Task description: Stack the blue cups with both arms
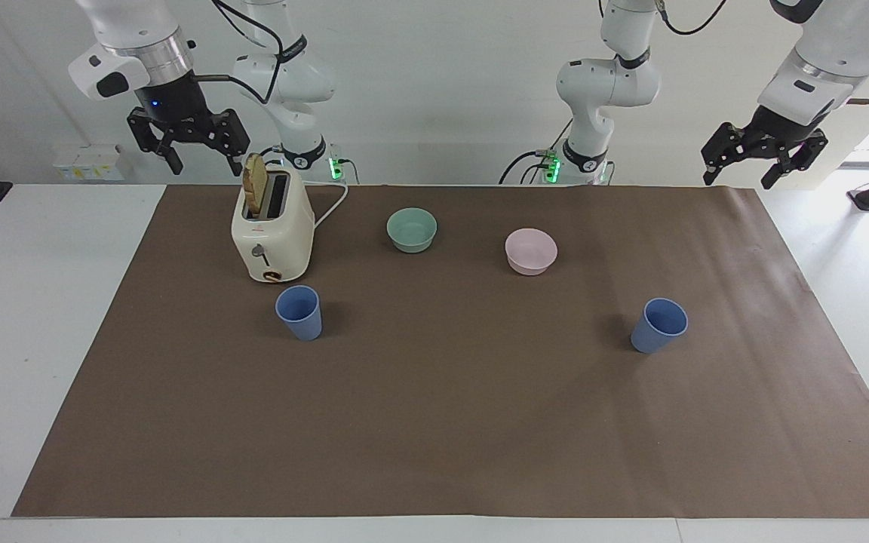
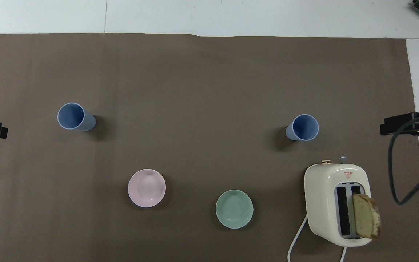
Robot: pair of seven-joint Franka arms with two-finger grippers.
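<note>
**Both hands raised and empty, two blue cups apart on the worktop**

The white worktop carried a wide brown paper sheet, with a pale wall at the robots' end. On the sheet stood a cream toaster with a slice of bread in one slot, then a teal-green bowl and a pink bowl.

The two blue cups stood upright, mouths up and well apart, both farther from the robots than the bowls: one blue cup just beside the toaster toward the right arm's end, the other blue cup toward the left arm's end.

The right hand hung off to the side of the toaster, fingers spread, holding nothing. The left hand hung over the sheet's edge, also spread and empty.

The first step looked to be reaching: each hand would best come down on its own cup's rim, the right one clearing the toaster.
</note>
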